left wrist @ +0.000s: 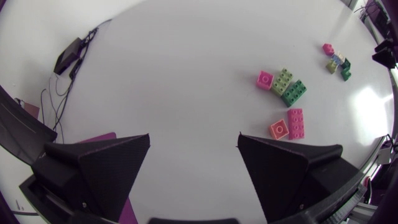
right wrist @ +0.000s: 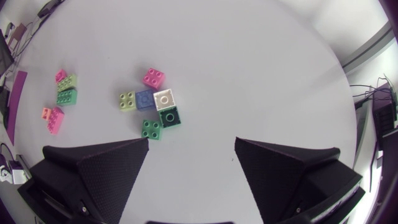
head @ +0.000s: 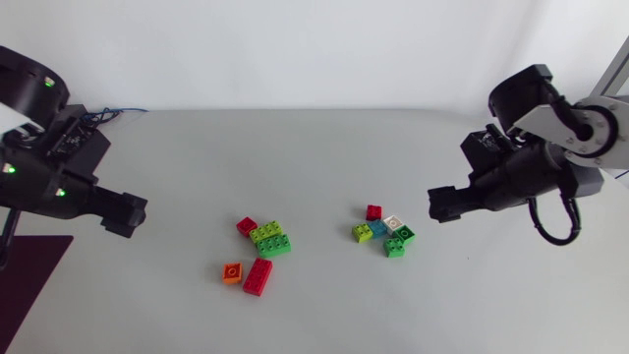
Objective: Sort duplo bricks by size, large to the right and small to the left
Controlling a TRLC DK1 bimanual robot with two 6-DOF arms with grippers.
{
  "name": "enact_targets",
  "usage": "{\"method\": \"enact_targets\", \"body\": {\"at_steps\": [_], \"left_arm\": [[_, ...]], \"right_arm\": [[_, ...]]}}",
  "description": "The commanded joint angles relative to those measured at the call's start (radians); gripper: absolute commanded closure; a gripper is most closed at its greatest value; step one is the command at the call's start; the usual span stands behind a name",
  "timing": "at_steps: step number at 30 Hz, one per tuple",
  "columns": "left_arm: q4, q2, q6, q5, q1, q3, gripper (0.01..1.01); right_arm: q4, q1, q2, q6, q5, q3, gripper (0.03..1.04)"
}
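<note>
Task things: eleven bricks on the table (head: 314, 157), in two groups either side of its middle, somewhat nearer the near edge than the far one.
Left group (head: 257, 251): lime long brick (head: 265, 232), green long brick (head: 274, 246) and red long brick (head: 258, 276), mixed with a small red brick (head: 246, 226) and an orange brick (head: 232, 273), also small.
Right group (head: 383, 231): six small bricks of mixed colours, touching or just beside one another. No long brick is among them.
Left gripper (head: 128, 214): jaws apart, nothing between them. It hangs over the table's left side, well apart from the left group.
Right gripper (head: 437, 205): jaws apart, nothing between them. It hangs over the table's right side, near the right group but clear of it.
Done, as judged: next to nothing. Only the two small bricks in the left group lie on their proper side, and they are not yet parted from the long ones.
Left to do, as judged: the three long bricks go toward the right edge. The six small bricks go toward the left edge.
Writing: none can be read on the bricks, the grippers or the table. The studs show too small to tell whether they carry any print.
</note>
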Motion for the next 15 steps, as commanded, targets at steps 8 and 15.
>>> {"method": "enact_targets", "body": {"at_steps": [8, 15], "left_arm": [[0.051, -0.04, 0.061, 0.091, 0.021, -0.032, 0.044], [0.053, -0.036, 0.066, 0.096, 0.037, -0.028, 0.043]], "right_arm": [[0.128, -0.043, 0.307, -0.054, 0.054, 0.063, 0.07], [0.15, -0.035, 0.442, -0.046, 0.057, 0.133, 0.07]]}}
